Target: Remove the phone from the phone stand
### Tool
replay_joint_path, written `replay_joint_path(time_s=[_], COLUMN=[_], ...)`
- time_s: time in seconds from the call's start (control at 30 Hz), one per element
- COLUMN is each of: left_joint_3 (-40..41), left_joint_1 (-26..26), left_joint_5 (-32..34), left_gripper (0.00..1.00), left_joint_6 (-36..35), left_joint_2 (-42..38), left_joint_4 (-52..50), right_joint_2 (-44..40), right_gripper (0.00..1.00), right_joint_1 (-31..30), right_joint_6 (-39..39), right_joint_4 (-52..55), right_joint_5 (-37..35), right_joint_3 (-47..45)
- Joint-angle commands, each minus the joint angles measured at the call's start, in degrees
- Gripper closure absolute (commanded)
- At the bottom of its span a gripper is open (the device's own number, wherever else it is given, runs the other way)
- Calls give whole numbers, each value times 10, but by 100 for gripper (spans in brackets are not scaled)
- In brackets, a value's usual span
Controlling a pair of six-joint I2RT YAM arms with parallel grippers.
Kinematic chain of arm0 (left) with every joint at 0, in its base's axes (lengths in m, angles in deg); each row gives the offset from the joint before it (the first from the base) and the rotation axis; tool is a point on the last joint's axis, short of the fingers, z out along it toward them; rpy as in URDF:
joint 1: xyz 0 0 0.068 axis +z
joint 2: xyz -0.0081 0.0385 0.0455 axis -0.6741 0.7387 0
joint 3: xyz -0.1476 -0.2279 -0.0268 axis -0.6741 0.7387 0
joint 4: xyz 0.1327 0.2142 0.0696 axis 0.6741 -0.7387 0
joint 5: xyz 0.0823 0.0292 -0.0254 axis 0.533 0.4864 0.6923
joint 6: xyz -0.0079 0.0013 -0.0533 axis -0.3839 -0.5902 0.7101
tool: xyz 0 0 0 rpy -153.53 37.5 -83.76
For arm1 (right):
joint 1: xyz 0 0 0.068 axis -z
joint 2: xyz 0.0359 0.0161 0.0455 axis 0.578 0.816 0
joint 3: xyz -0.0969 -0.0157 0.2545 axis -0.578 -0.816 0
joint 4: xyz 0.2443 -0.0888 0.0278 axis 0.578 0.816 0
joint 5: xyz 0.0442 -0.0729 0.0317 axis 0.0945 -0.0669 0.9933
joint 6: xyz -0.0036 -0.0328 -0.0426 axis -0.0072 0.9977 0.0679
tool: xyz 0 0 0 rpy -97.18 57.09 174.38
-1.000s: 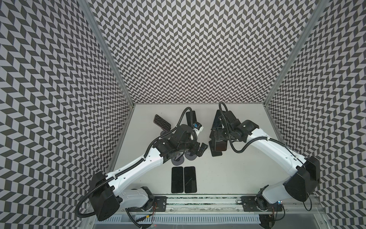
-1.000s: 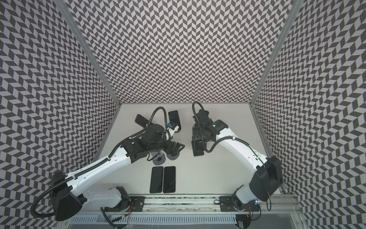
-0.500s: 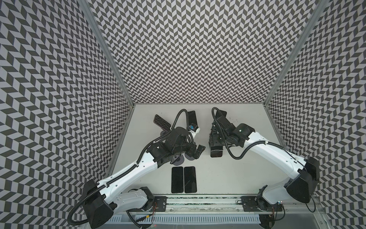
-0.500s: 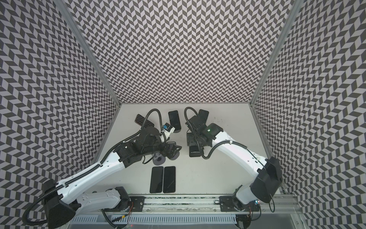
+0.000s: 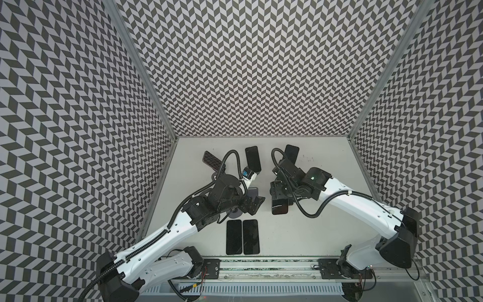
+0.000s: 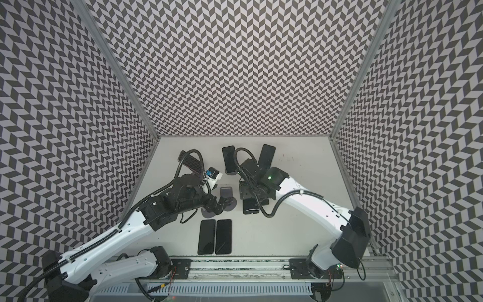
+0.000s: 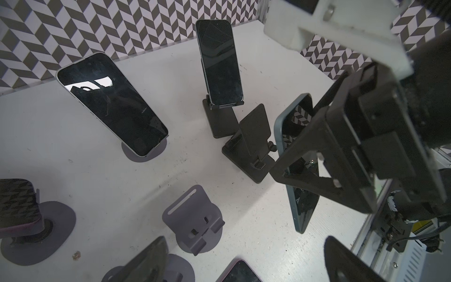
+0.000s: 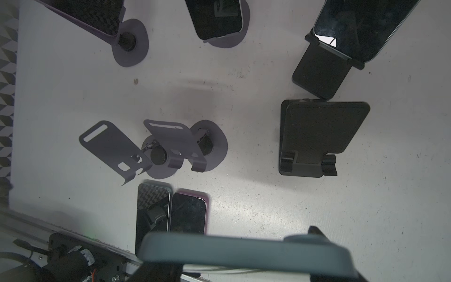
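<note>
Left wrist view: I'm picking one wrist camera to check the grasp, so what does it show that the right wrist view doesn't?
Only the left wrist view shows the right gripper from outside, closed on the held phone, screen visible. Only the right wrist view shows that phone's blue back and the two flat phones side by side. Both show the empty black stand and the phone on the black stand.

White arm links (image 5: pixel 162 237), black joints (image 5: pixel 400 243), ribbed black cables (image 5: pixel 310 215).
</note>
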Motion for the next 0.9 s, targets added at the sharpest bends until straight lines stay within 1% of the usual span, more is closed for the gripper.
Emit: replay_joint_path(time_s=[0.0,0.27,0.87], left_joint_3=[12,28,27], left_joint_1=[-1,-1,-2], left_joint_5=[13,9,11], left_gripper=[0,0,0], left_joint_6=[-3,15,20], left_joint_2=[-23,-50,-71], left_joint_4=[-4,-7,-20], right_joint_2=[-5,-20,-20], right_gripper=[55,55,55], right_joint_1=[-7,-13,-19], right_joint_6=[-14,-23,-24], right_joint_4=[-10,-23,-35], right_joint_5=[-3,12,32], right_joint_3=[9,-17,-56])
